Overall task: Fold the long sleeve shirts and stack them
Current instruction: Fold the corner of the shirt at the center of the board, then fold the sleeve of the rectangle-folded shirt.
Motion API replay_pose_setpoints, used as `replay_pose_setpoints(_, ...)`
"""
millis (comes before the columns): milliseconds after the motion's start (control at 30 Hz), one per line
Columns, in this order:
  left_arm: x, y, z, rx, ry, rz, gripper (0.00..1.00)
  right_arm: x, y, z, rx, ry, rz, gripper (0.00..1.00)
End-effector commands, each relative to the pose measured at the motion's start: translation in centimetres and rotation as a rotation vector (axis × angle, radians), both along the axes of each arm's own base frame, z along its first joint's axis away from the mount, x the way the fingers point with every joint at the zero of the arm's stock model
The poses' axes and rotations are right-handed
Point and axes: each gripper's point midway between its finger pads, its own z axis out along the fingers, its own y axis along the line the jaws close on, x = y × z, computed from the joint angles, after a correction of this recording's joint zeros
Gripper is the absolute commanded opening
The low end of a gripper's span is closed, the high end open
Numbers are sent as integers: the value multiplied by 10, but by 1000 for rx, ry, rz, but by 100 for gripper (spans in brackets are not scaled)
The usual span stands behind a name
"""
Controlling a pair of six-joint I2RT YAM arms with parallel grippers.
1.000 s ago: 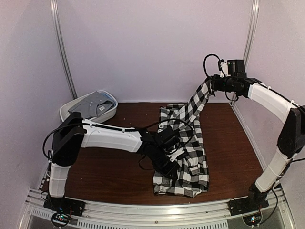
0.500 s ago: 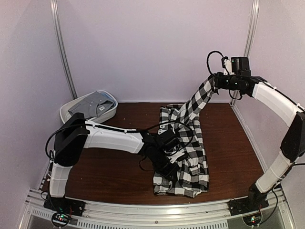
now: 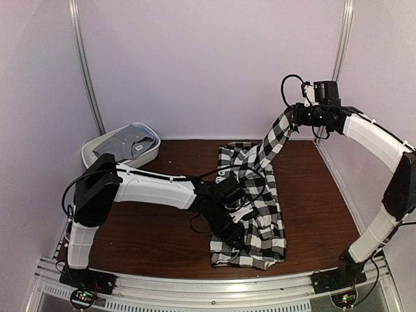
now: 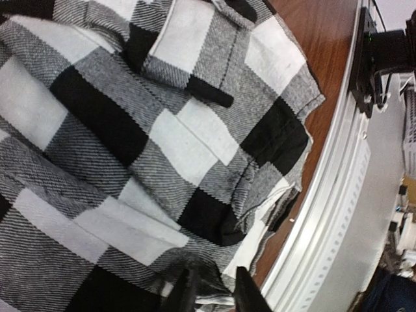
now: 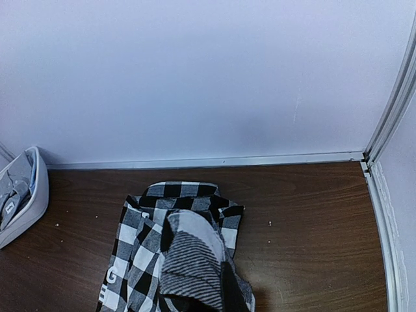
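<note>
Our right hand (image 3: 296,116) is clenched on the sleeve (image 3: 273,140) of the checked shirt (image 3: 260,221) and holds it high above the far right of the surface (image 3: 162,227), so the sleeve runs taut up from the body of the shirt. The rest of the shirt lies rumpled on the surface, right of centre. Our left hand (image 3: 235,227) sits low on the near half of it. In the left wrist view its fingers (image 4: 185,296) stand narrowly apart over the hem, and we cannot tell whether any cloth is caught between them. The grey shirt (image 3: 123,140) lies in the white tub (image 3: 88,153) at the far left, well apart from the work.

We judge the main risk to be drag. If the left hand has no real hold, any pull on the raised sleeve may slide the whole shirt across the wood and bunch it further. The sleeve could also drop twisted across the front, spoiling the fold. The near hem lies close to the front rail and could slip over it.
</note>
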Motion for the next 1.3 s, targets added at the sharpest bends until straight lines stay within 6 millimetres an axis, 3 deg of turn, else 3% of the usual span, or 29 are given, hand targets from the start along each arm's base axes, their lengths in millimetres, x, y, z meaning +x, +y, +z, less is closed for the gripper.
replay_pose_setpoints(0,-7,-15,23,-93,-12,-47,29,-5,-6,-1,-8,2,-14,0)
replay_pose_setpoints(100,-7,-18,41,-134,-23,-52,42,-7,-6,-5,-3,13,-9,0)
replay_pose_setpoints(300,-1,-24,100,-268,-50,-45,50,-15,-1,-14,11,37,21,3)
replay_pose_setpoints(400,15,-19,125,-329,-57,-7,50,-21,3,-23,16,58,46,4)
replay_pose_setpoints(467,38,-11,135,-353,-78,49,50,-25,5,-30,17,73,67,4)
replay_pose_setpoints(700,129,16,136,-367,-122,291,42,-43,19,-53,41,121,129,3)
replay_pose_setpoints(867,177,14,129,-379,-134,379,36,-64,35,-58,55,130,176,3)
replay_pose_setpoints(1067,200,10,103,-350,-111,416,34,-88,68,-82,54,182,253,3)
replay_pose_setpoints(1267,205,31,89,-307,-112,480,33,-115,120,-122,36,268,356,2)
